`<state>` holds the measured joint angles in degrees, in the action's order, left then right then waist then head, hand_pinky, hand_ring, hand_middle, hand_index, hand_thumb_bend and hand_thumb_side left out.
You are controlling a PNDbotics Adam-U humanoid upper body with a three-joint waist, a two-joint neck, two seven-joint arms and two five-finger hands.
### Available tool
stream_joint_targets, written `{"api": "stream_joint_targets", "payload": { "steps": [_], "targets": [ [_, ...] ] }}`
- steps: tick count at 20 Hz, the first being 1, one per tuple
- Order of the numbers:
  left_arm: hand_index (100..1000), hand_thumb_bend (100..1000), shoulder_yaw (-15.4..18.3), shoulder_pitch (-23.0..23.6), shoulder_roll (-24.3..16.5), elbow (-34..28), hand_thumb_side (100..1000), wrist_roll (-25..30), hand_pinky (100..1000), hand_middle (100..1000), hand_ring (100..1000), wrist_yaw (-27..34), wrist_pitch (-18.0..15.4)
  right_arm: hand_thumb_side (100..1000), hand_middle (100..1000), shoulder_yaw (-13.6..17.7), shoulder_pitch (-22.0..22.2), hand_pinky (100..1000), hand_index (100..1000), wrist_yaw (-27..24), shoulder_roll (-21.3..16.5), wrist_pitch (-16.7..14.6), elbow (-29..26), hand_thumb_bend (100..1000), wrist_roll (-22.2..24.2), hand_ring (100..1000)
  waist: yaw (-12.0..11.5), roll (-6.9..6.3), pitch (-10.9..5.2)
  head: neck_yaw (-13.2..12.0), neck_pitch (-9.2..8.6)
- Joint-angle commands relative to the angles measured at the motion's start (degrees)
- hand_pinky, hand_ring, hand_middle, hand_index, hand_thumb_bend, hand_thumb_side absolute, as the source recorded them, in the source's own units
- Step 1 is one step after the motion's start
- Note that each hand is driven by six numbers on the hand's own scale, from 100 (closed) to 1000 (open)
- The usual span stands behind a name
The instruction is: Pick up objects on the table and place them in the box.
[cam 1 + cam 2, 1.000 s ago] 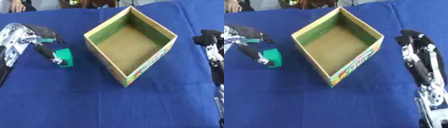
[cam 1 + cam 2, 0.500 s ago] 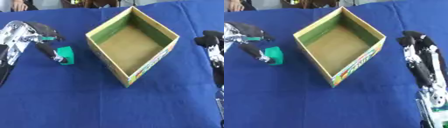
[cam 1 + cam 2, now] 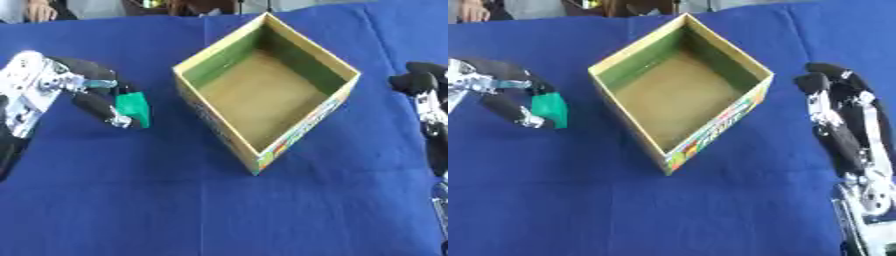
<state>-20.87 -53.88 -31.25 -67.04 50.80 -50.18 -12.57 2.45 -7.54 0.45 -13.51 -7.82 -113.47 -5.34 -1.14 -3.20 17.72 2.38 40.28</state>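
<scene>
One small green block (image 3: pixel 134 107) is the only loose object in sight, pinched between the thumb and curled fingers of the left hand (image 3: pixel 83 95), to the left of the open cardboard box with green inner walls (image 3: pixel 262 92) and apparently just above the blue tablecloth (image 3: pixel 219 210). Nothing lies inside the box, so the task looks barely begun: the block must be carried right over the near rim and released. The right hand (image 3: pixel 842 115) rests idle at the right edge, fingers bent inward, pointing away, holding nothing.
</scene>
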Motion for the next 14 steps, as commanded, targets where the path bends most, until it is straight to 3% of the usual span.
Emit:
{"api": "stream_joint_targets", "payload": {
  "steps": [1, 9, 14],
  "targets": [
    [941, 575, 0.6, -1.2, -1.7, -1.6, 827, 1.2, 711, 755, 755, 0.6, -0.5, 537, 565, 0.2, -0.2, 781, 735, -0.1, -0.3, 0.1, -1.1, 100, -0.1, 715, 0.0, 0.16, -1.28, 0.0, 0.21],
    [897, 511, 0.0, -1.1, -1.7, -1.7, 763, 1.2, 648, 689, 675, -1.2, -1.0, 535, 563, 0.4, -0.2, 781, 732, -0.1, -0.2, 0.2, -1.1, 100, -0.5, 713, -0.1, 0.11, -1.23, 0.0, 0.23],
    [904, 529, -0.6, -0.9, -1.3, -0.5, 772, 1.2, 640, 725, 678, -1.5, -1.9, 534, 561, 0.5, -0.2, 782, 731, 0.0, -0.1, 0.3, -1.1, 100, -0.8, 713, 0.0, 0.10, -1.14, -0.1, 0.19]
  ]
}}
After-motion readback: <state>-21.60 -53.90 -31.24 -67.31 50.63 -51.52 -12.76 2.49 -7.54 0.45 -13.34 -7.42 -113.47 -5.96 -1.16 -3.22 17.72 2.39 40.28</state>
